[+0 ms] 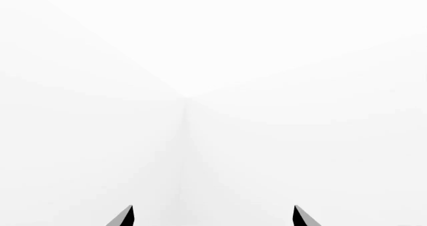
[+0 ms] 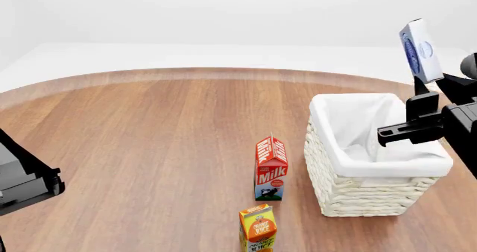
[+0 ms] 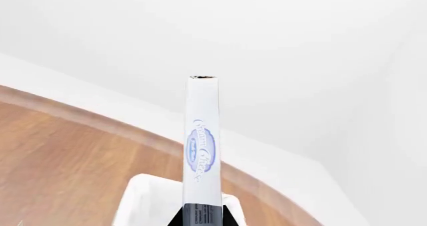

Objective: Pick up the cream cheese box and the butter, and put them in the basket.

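Note:
My right gripper (image 2: 421, 87) (image 3: 202, 219) is shut on the cream cheese box (image 2: 418, 48) (image 3: 202, 146), a flat white-and-blue box held upright by its lower end. It hangs in the air above the far right side of the basket (image 2: 372, 193) (image 3: 142, 196), a white wicker basket with a cloth lining. The butter is out of view. In the left wrist view my left gripper (image 1: 213, 215) is open with nothing between its tips and faces a blank white wall. Part of the left arm (image 2: 22, 179) shows at the table's left edge.
A red-and-white milk carton (image 2: 271, 168) stands just left of the basket. An orange juice carton (image 2: 258, 228) stands in front of it near the view's lower edge. The round wooden table (image 2: 149, 140) stretches to the left, with white walls behind.

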Tool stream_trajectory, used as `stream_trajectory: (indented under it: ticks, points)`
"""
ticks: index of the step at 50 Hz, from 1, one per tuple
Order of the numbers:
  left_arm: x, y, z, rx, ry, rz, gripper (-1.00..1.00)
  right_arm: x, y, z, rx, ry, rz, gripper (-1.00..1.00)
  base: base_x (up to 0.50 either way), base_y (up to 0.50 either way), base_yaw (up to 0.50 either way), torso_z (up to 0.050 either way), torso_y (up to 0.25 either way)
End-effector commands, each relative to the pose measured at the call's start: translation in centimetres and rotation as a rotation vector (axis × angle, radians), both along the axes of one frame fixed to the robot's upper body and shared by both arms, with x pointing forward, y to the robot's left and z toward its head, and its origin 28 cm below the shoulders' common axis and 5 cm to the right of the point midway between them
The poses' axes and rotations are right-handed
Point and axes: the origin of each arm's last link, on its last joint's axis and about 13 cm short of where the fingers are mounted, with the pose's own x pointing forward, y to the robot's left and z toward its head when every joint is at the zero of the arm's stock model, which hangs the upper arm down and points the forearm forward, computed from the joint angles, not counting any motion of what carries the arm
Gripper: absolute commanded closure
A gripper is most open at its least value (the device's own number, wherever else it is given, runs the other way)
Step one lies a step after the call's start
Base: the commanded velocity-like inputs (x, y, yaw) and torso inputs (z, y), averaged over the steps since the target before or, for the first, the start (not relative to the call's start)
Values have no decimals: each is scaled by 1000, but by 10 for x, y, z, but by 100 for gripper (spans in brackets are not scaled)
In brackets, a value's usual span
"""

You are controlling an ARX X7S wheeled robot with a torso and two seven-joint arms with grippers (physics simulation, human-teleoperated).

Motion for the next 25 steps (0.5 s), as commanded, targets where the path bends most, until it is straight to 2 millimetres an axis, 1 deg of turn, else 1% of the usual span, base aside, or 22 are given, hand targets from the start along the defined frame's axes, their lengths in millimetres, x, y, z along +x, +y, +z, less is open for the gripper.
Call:
stream_trajectory:
  ticks: [1, 8, 13, 15, 18, 20, 21, 25]
  points:
    - [0, 2, 0, 8, -2, 15, -100, 25, -5, 22, -23, -28, -6, 100, 0, 0, 0, 0, 0]
    - [1, 2, -1, 5, 5, 9, -100, 31, -5, 32, -41, -25, 7, 100, 0, 0, 0, 0, 0]
    - [1, 2, -1, 3, 7, 6, -100, 41, -4, 38, -51, -11, 12, 100, 0, 0, 0, 0, 2]
    - [2, 2, -1, 3, 8, 6, -100, 46, -4, 37, -57, 6, 13, 100, 0, 0, 0, 0, 0]
    - [2, 2, -1, 0, 11, 7, -100, 58, -4, 28, -58, 67, 8, 100, 0, 0, 0, 0, 0]
    - [2, 3, -1, 0, 12, 8, -100, 61, -4, 24, -43, 87, 3, 100, 0, 0, 0, 0, 0]
    - [2, 3, -1, 0, 12, 9, -100, 64, -5, 21, 2, 115, -8, 100, 0, 0, 0, 0, 0]
    - [2, 3, -2, -2, 15, 8, -100, 70, -6, 17, 67, 149, -15, 100, 0, 0, 0, 0, 0]
